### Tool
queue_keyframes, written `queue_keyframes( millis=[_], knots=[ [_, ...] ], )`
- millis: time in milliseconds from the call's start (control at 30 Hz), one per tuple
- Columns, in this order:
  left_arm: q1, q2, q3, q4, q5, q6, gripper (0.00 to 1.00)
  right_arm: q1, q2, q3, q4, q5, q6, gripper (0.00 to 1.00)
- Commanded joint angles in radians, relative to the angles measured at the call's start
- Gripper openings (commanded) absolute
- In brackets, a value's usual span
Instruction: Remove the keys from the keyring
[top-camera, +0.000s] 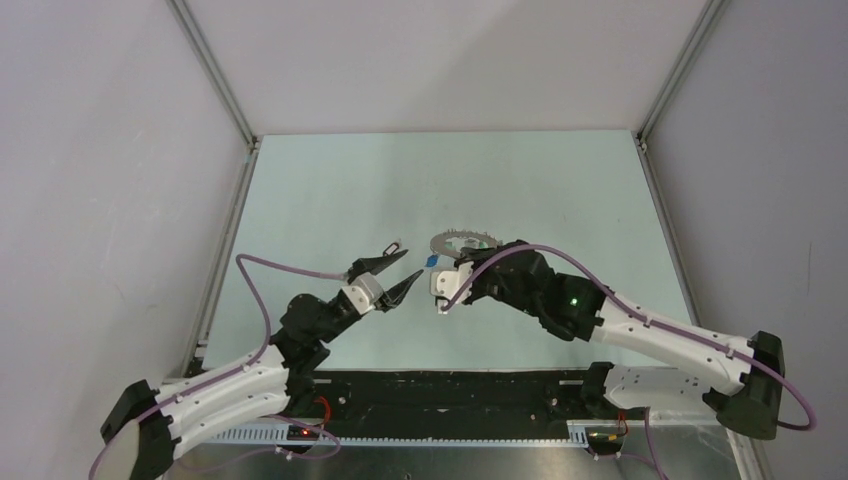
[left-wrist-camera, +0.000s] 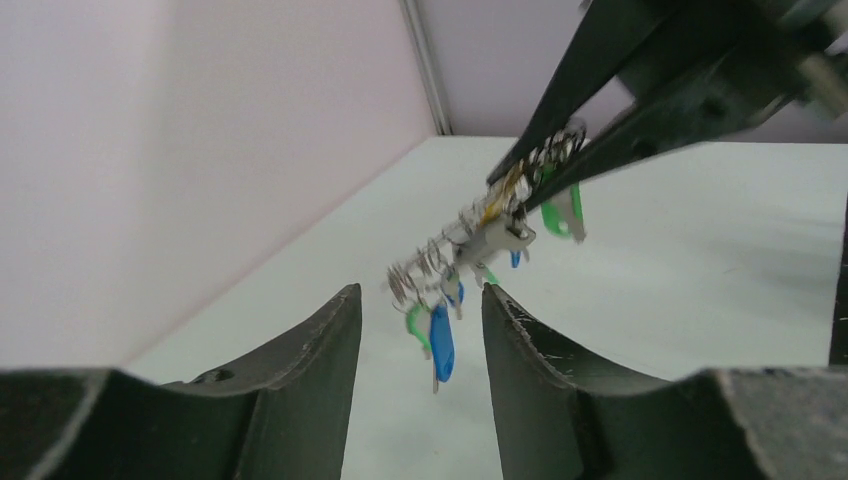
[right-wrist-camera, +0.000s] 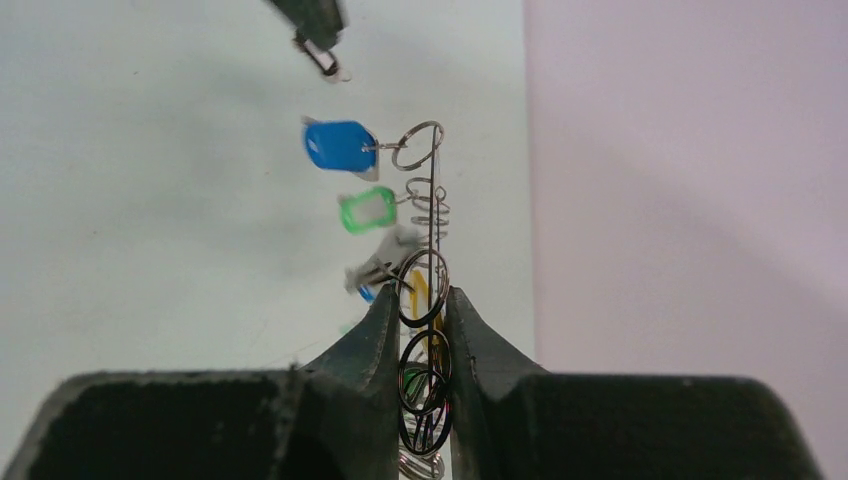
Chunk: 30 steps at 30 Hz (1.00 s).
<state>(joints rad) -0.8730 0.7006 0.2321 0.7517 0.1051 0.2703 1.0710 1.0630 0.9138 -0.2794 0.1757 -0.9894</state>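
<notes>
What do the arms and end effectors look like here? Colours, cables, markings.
Left arm and right arm: white shells, black joints, a lilac cable looping along each. Left end effector and right end effector: black, two tapering fingers. Green light on the right arm.

Pale mint-green table (top-camera: 330, 190) takes up the middle of the overhead view, matte and plain. It's boxed in by flat whitish panels: a left wall (top-camera: 100, 150), a back wall (top-camera: 450, 60) and a right wall (top-camera: 770, 150), which look a bit pinkish from the wrist cameras. Silver aluminium struts (top-camera: 216, 72) run along the two back corners. Along the near edge there's a black strip (top-camera: 450, 392), with a white slotted cable duct (top-camera: 255, 434) just in front of it.
</notes>
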Motion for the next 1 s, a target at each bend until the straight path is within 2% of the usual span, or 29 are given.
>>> queue_keyframes(
  millis=[0, 233, 533, 967],
  knots=[
    [-0.003, 0.041, -0.007, 0.042, -0.082, -0.133, 0.53, 0.034, -0.083, 0.016, 0.123, 0.064, -0.028, 0.0],
    [-0.003, 0.134, 0.013, 0.096, -0.061, -0.129, 0.53, 0.056, -0.114, 0.015, 0.149, 0.028, -0.07, 0.0],
    [-0.001, 0.216, 0.064, 0.103, -0.02, -0.121, 0.54, 0.057, -0.076, 0.015, 0.185, -0.001, -0.112, 0.0],
    [0.007, 0.219, 0.061, 0.119, -0.033, -0.118, 0.53, 0.07, -0.077, 0.015, 0.159, -0.017, -0.105, 0.0]
  ],
)
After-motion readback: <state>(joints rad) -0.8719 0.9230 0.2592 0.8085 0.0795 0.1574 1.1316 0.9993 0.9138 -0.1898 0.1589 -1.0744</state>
